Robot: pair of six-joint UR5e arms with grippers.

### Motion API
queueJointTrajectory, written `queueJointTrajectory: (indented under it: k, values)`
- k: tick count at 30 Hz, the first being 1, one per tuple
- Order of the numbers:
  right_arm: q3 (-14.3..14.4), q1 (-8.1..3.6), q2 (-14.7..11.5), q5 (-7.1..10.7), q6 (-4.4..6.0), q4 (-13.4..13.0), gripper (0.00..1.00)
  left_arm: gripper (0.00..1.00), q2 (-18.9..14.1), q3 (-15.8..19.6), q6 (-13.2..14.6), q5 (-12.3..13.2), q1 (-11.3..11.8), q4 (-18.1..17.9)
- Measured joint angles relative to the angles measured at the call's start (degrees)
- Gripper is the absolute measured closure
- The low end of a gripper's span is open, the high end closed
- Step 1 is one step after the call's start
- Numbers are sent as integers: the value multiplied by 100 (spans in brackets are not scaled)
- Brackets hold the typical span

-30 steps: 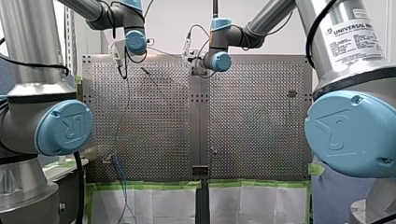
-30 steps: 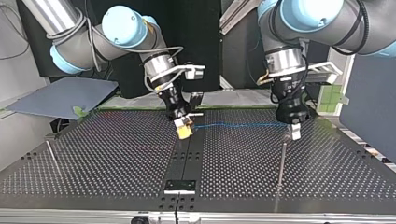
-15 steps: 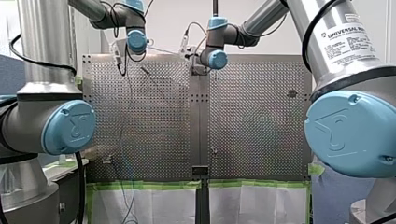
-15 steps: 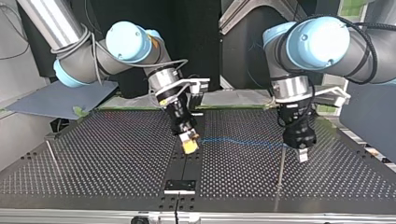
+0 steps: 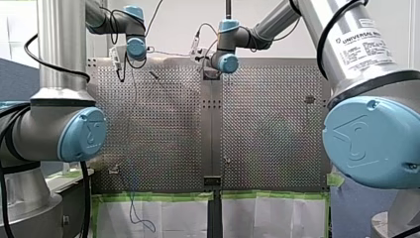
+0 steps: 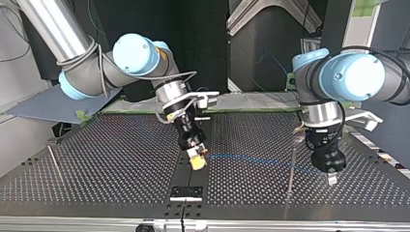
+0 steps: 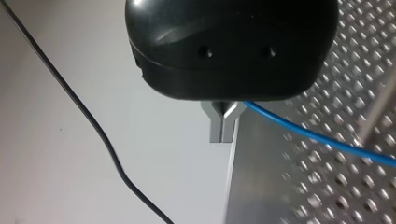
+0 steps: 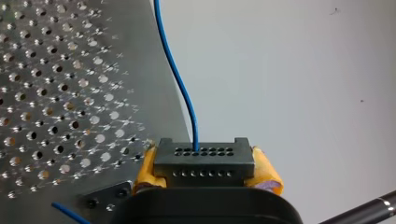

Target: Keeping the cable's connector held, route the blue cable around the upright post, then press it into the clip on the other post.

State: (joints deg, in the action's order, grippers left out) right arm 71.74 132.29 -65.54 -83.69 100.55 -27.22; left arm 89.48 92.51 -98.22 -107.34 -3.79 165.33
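Observation:
In the top view my right gripper [image 6: 197,163] hangs over the table's middle seam, its yellow pads shut on the black connector [image 8: 204,158]. The blue cable [image 6: 251,158] runs level from the connector to my left gripper [image 6: 331,179] at that view's right. On the way it crosses the thin upright post [image 6: 291,166]; which side it passes I cannot tell. In the left wrist view the metal fingers [image 7: 215,127] are shut, and the cable [image 7: 317,137] leaves from their base. The clip post [image 6: 54,163] stands far off at the top view's left.
A black plate [image 6: 186,192] sits at the table's edge nearest the top view camera. A grey board [image 6: 63,104] lies beyond the table at that view's left. The cable's loose tail [image 5: 132,210] hangs over the taped table edge [image 5: 158,196].
My left gripper has moved toward the top view camera and to that view's right, past the upright post, drawing the cable along. My right gripper has shifted slightly nearer that camera with the connector.

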Motion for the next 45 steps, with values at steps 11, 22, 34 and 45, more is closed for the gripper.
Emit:
queueJointTrajectory:
  k: [11,22,34,45]
  values:
    - [-237,-26,362,-2,-22,24,100,100,328,-171,-267,622,363,-17]
    - [-256,-96,556,-16,-135,21,100,100,524,-174,-571,1121,465,-87]
    - [-253,-150,577,-16,-260,46,100,100,890,-174,-927,1322,552,-301]
    - [-249,-147,613,-84,-495,147,100,100,1056,-172,-1044,1230,559,-235]
